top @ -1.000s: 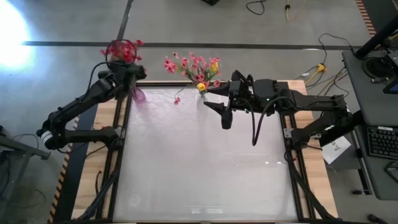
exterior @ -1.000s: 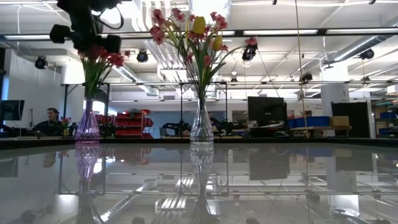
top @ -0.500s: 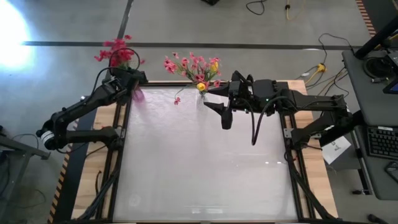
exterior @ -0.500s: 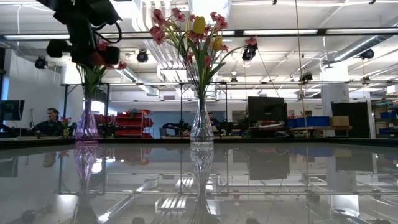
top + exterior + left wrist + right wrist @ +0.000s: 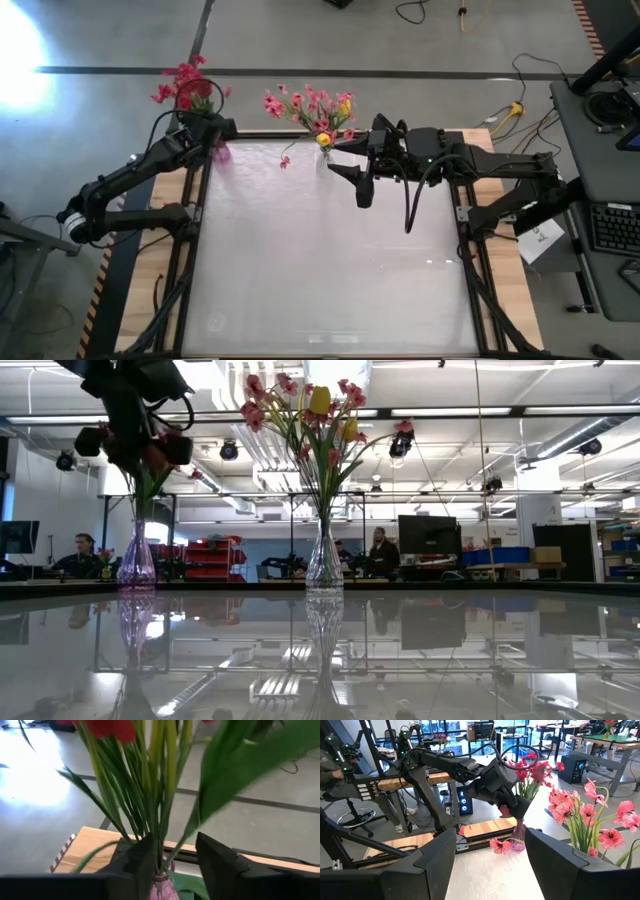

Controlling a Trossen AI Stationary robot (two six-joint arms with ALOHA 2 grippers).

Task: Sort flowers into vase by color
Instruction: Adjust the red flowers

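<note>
Red flowers (image 5: 188,85) stand with their stems in a purple vase (image 5: 222,153) at the table's far left corner. My left gripper (image 5: 175,862) is open just above that vase's mouth (image 5: 162,887), one finger on either side of the green stems (image 5: 155,795). A clear vase (image 5: 324,560) at the far edge holds pink and yellow flowers (image 5: 310,108). My right gripper (image 5: 352,168) hovers open just right of the clear vase and holds nothing. One pink blossom (image 5: 285,161) hangs in the air on a drooping stem from the clear vase. My left gripper stands around the red flowers' stems (image 5: 150,827) just above the vase mouth, coming from the near left side. The stems run close along one finger (image 5: 142,862), with a gap to the other. I cannot tell whether that finger touches them.
The tabletop (image 5: 330,270) is glossy and mirrors the vases. Wooden side rails (image 5: 170,200) and black frame bars border it. In the low view, people (image 5: 380,550) sit and stand at desks in the room behind. A desk with a keyboard (image 5: 610,225) is to the right.
My left gripper has drawn back from the red blossoms and moved down along the stems toward the vase. The blossoms now show beyond it and lean toward the far left. In the low view the purple vase has shifted a little to the left.
</note>
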